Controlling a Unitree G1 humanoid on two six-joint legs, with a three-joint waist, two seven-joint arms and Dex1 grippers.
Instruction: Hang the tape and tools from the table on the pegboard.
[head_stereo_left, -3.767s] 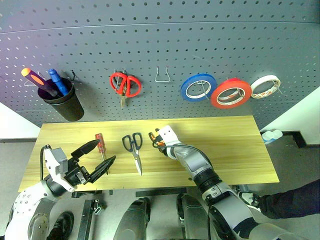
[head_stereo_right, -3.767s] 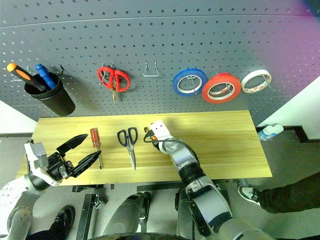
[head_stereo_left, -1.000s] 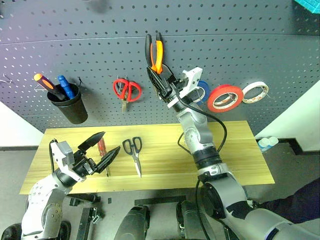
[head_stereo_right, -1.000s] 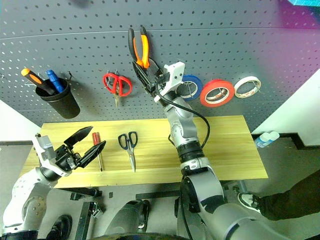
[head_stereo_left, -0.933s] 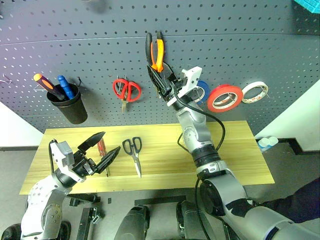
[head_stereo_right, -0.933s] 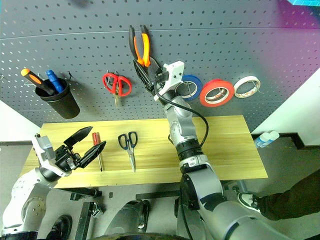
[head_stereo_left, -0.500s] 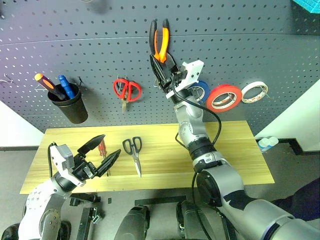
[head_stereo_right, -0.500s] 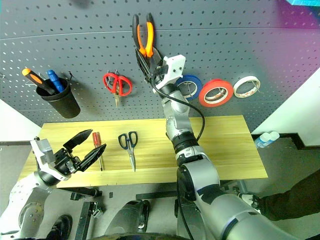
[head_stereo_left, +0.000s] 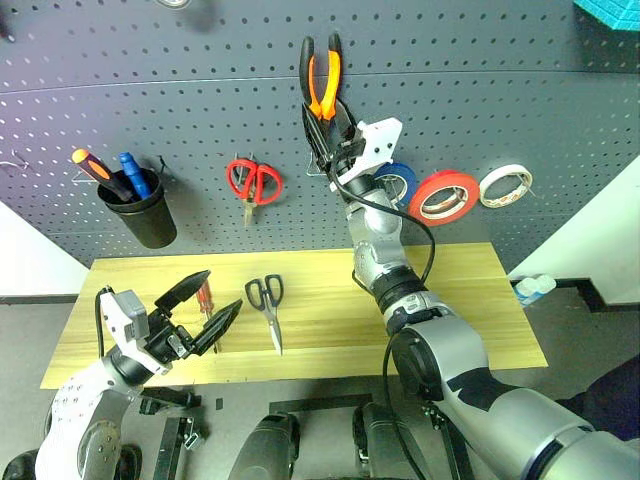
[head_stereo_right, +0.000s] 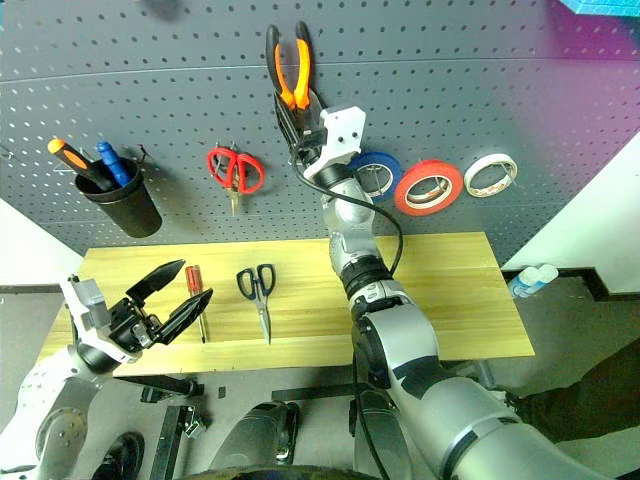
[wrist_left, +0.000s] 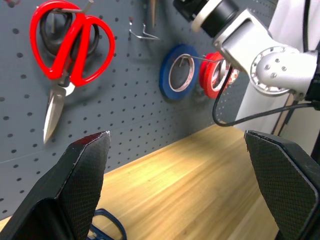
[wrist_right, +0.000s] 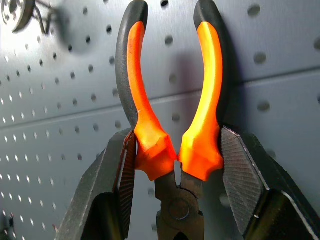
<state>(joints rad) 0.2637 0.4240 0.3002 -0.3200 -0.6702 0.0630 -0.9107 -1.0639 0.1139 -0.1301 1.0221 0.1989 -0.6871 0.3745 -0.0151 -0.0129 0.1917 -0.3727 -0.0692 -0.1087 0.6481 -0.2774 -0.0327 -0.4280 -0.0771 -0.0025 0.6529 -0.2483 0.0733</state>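
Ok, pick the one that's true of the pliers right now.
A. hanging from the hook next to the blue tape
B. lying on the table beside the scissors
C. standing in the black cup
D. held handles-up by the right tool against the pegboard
D: the right tool is clamped on the pliers, whose orange-and-black handles point up in front of the pegboard, well above the table.

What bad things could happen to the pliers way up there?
The right gripper pinches the pliers low on the handles, handles up against the pegboard. The empty wire hook sits below them, so they may miss it. If the fingers open too soon, the pliers could fall onto the table. Lowering them, they might bump the blue roll just beside the arm.
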